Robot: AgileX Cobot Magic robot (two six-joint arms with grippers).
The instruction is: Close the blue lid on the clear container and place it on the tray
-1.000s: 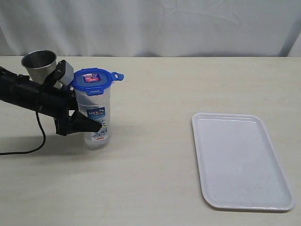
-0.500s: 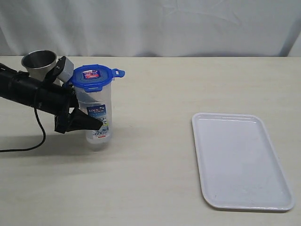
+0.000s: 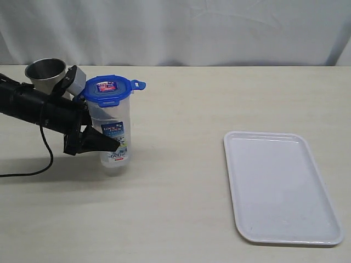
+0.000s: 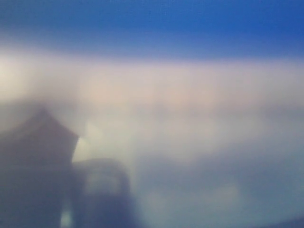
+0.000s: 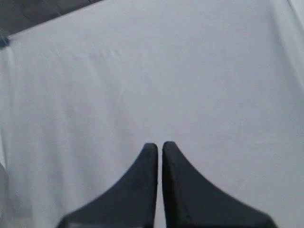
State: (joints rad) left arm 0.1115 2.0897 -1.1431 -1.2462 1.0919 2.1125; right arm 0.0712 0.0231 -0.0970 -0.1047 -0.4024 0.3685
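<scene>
Clamps left gripper (image 3: pixel 105 141) on clear container (image 3: pixel 123 116) low down, blue lid (image 3: pixel 108 90) on top, near steel cup (image 3: pixel 44 70) at left of table (image 3: pixel 181 208), well apart from tray (image 3: pixel 282 189); holds right gripper (image 5: pixel 159 148) jaws together

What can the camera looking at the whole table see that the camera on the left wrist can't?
Only the table camera shows the white tray, the grey steel cup, the table, and the whole clear container gripped by the left hand. Only the left wrist camera gives a super-close look, but it is all blurry: a dark shape, probably a finger, against pale haze. Both show the blue lid, which is just a blue band in the wrist picture.
</scene>
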